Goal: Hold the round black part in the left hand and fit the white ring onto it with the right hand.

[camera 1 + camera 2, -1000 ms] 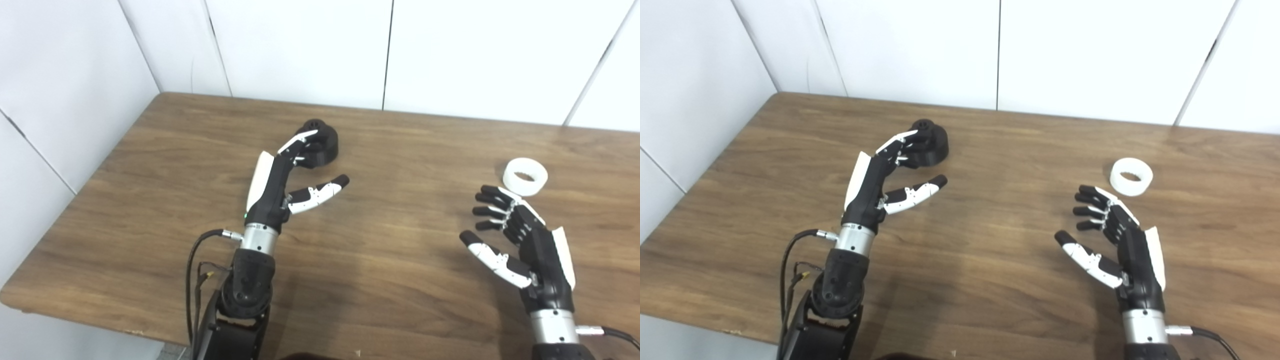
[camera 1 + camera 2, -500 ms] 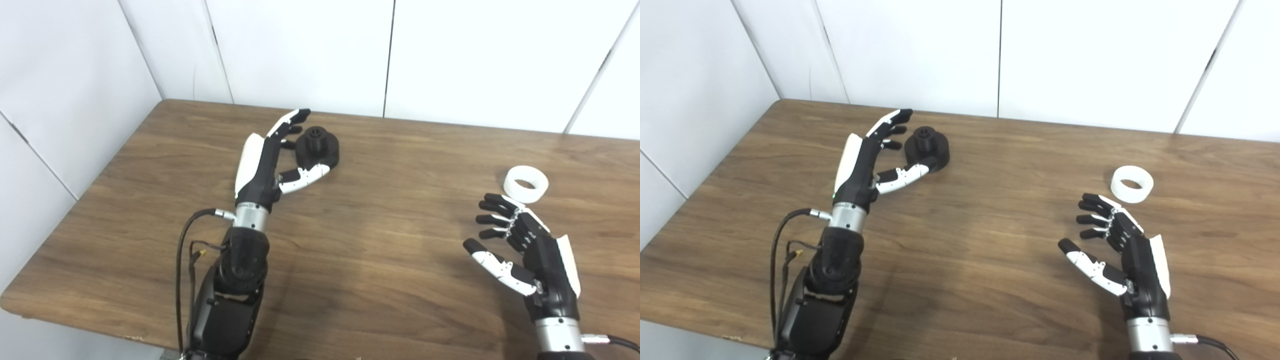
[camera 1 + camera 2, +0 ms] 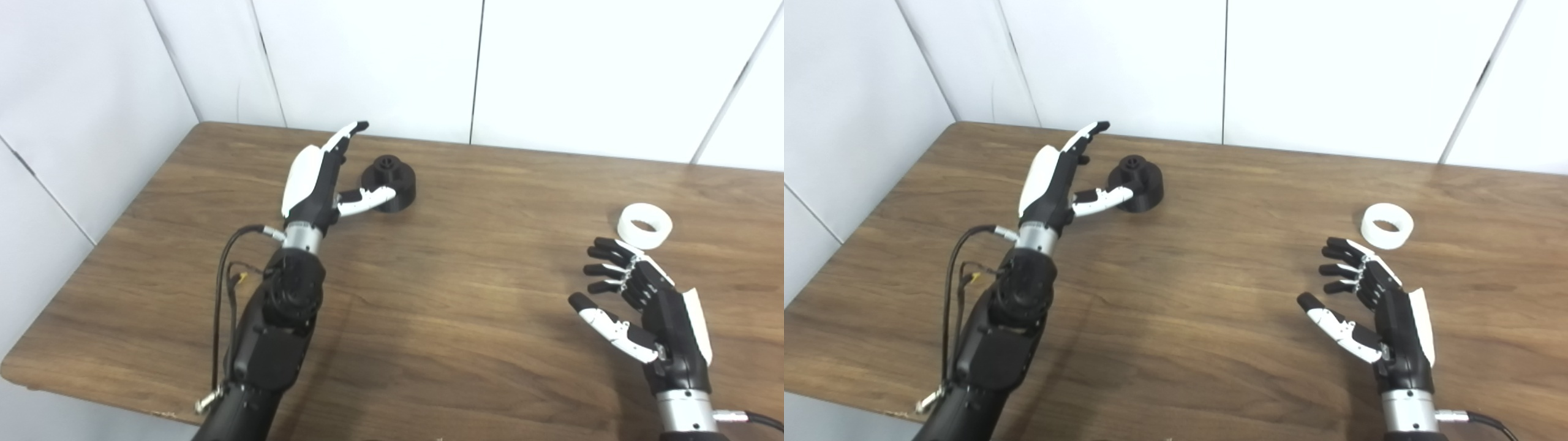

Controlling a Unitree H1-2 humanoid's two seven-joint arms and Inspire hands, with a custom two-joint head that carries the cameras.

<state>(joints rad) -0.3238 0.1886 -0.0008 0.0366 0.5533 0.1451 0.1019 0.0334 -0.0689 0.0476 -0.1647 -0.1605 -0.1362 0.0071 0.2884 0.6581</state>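
Black round part (image 3: pixel 389 184) sits on the wooden table (image 3: pixel 429 294) near its far left corner. Just beside it is the left hand (image 3: pixel 318 180), fingers spread wide, holding nothing; its thumb reaches the part's near side, though neither view settles whether they touch. White ring (image 3: pixel 1387 225) lies flat, well apart to the right. Near it hovers the right hand (image 3: pixel 1375 312), open and empty, fingers loosely curled. The right eye view shows more table beyond the ring.
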